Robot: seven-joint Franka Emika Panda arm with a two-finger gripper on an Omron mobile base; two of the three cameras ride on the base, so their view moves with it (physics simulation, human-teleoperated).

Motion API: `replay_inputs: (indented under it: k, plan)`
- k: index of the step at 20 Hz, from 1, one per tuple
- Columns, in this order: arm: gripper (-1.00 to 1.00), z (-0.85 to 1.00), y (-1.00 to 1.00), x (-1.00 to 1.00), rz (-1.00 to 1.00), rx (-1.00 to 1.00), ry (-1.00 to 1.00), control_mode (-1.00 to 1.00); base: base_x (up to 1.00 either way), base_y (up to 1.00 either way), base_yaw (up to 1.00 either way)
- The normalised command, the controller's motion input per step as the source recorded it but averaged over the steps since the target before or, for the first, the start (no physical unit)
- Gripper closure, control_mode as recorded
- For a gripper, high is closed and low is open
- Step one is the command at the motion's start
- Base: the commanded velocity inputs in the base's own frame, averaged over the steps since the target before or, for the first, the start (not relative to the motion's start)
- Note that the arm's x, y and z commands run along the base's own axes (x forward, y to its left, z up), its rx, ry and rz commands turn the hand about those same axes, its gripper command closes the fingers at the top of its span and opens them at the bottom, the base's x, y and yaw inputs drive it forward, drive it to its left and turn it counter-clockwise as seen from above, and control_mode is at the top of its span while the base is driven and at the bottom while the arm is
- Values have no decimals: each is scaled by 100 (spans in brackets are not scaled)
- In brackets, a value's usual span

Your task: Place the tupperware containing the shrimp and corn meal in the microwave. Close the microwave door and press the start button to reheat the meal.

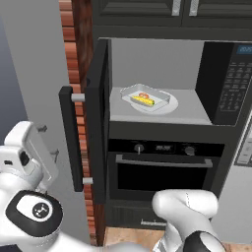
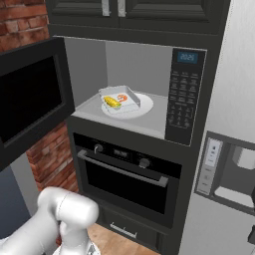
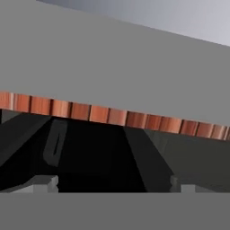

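Tupperware (image 1: pixel 156 98): clear-grey rectangular tray resting on the round white turntable plate (image 1: pixel 170 109) inside the cavity, roughly centred on it; nothing is holding it.
Meal: a yellow corn cob (image 1: pixel 143 101) lies in the tray with an orange-red shrimp (image 1: pixel 144 95) just beside it, on the side toward the back wall.
Microwave (image 2: pixel 185 94): black built-in unit with a pale grey cavity; keypad panel at the right, blue display (image 2: pixel 188 57) at the top of it.
Microwave door (image 1: pixel 100 118): swung fully open to the left, standing edge-on in the left base view; vertical black bar handle (image 1: pixel 70 139) on silver mounts.
Gripper: the hand view faces a grey wall, a brick strip (image 3: pixel 112 116) and dark cabinetry; whether the fingers are spread or together cannot be told.
Surroundings: black oven (image 2: pixel 127 174) with knobs and a horizontal handle directly below; brick wall (image 2: pixel 22 22) at the left; dark cabinets (image 1: pixel 147 10) above.
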Motion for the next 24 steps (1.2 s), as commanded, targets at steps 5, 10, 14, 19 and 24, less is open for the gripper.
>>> replay_inputs:
  k: [5, 10, 14, 19, 24]
  plan:
    - [-100, -1, 7, 64, -18, 0, 0, -100, 0, 0, 0]
    - [-100, 0, 1, 57, -22, 0, 0, -100, 0, 0, 0]
    - [-100, 0, -50, -1, -31, 0, -2, -100, 0, 0, 0]
    - [-100, 0, -98, -51, -28, 2, -10, -100, 0, 0, 0]
    - [-100, 5, -100, -67, -22, 7, -8, -100, 0, 0, 0]
